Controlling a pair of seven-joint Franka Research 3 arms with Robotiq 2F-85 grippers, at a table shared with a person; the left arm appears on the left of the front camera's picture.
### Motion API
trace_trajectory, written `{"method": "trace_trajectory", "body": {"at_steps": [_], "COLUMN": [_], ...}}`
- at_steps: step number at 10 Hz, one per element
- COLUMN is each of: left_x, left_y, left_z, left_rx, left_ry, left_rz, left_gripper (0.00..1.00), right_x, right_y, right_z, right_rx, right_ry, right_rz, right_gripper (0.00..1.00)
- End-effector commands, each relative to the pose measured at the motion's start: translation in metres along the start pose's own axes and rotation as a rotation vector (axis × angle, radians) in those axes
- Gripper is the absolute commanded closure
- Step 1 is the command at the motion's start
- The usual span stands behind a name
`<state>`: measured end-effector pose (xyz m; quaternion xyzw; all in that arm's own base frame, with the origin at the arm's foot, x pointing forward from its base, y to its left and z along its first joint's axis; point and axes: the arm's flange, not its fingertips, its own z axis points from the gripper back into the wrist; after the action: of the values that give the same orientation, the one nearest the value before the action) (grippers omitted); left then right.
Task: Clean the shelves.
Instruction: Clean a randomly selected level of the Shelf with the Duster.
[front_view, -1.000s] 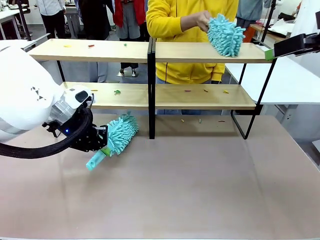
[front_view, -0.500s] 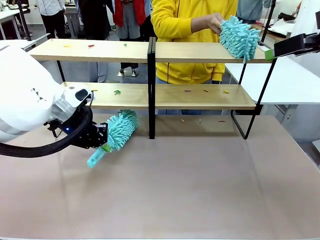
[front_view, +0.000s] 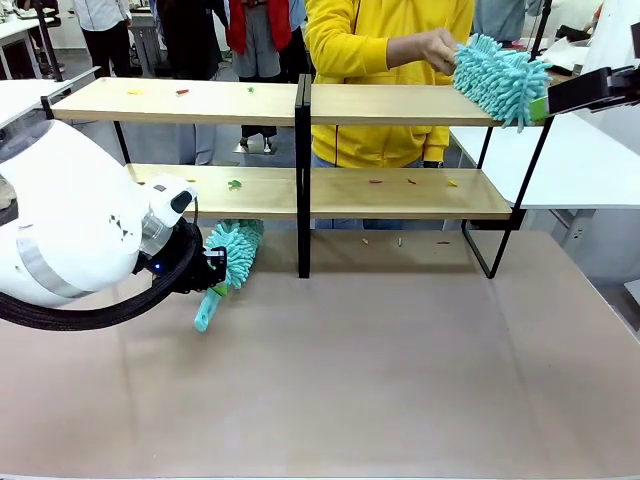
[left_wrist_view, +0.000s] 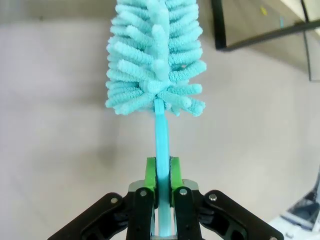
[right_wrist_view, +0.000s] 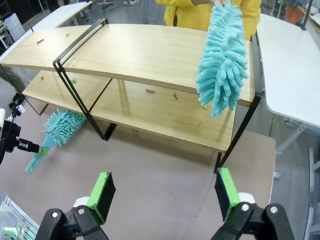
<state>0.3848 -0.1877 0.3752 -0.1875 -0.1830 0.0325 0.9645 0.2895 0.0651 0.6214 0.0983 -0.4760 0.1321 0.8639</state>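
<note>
The shelves (front_view: 400, 105) stand across the far half of the brown table, two light-wood boards on a black frame. Small coloured scraps (front_view: 410, 181) lie on both boards. My left gripper (front_view: 213, 278) is shut on the handle of a teal fluffy duster (front_view: 236, 248), whose head points at the gap under the lower board's left half. In the left wrist view the green pads (left_wrist_view: 151, 172) clamp the handle below the duster head (left_wrist_view: 152, 55). My right gripper (right_wrist_view: 165, 192) hangs open high above the table, facing the shelves (right_wrist_view: 150, 52). A person's hand (front_view: 437, 48) holds a second teal duster (front_view: 498, 78) at the top board's right end.
A few scraps (front_view: 400, 241) lie on the table under the shelves. A white table (front_view: 590, 160) stands at the right behind the frame. One finger (front_view: 585, 90) of my right gripper juts in at the upper right. The near table top (front_view: 400, 370) is bare.
My left gripper has carried its duster right and toward the shelves, the handle swinging more upright. The person's duster has swept right along the top board to its end.
</note>
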Motion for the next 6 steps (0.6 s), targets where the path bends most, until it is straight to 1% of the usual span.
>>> {"method": "trace_trajectory", "body": {"at_steps": [1, 2, 5, 6], "left_x": [0.0008, 0.0019, 0.0036, 0.0042], "left_y": [-0.0062, -0.0058, -0.0033, 0.0002], "left_z": [-0.0080, -0.0097, -0.0125, -0.0100], "left_rx": [0.087, 0.123, 0.166, 0.192], "left_ry": [-0.042, -0.016, 0.018, 0.002], "left_rz": [0.070, 0.075, 0.103, 0.135], "left_gripper": [0.88, 0.88, 0.88, 0.88], "right_x": [-0.0002, -0.0002, -0.0002, -0.0002], "right_y": [-0.0021, -0.0021, -0.0021, -0.0021], "right_z": [-0.0004, -0.0004, -0.0004, -0.0004], "right_rx": [0.006, 0.006, 0.006, 0.006], "right_ry": [0.000, 0.000, 0.000, 0.000], "right_rz": [0.006, 0.006, 0.006, 0.006], "right_gripper": [0.00, 0.00, 0.00, 0.00]}}
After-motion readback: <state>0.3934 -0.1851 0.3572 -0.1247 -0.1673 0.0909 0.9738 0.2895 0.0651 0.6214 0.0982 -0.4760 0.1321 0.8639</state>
